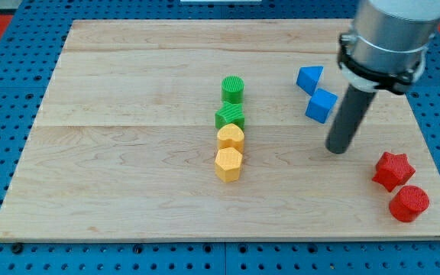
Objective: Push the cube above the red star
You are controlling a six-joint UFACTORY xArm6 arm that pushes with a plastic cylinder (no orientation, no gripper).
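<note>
A blue cube [321,105] lies in the upper right of the wooden board [128,176], touching a blue triangular block [308,78] at its upper left. A red star [393,169] lies near the board's right edge, lower down. My tip [338,150] rests on the board just below and slightly right of the blue cube, apart from it, and left of the red star.
A red cylinder [409,203] sits just below the red star. In the board's middle stands a column: green cylinder [233,88], green star-like block [230,117], yellow heart-like block [231,137], yellow hexagon [228,163]. The arm's grey body [388,38] hangs over the upper right.
</note>
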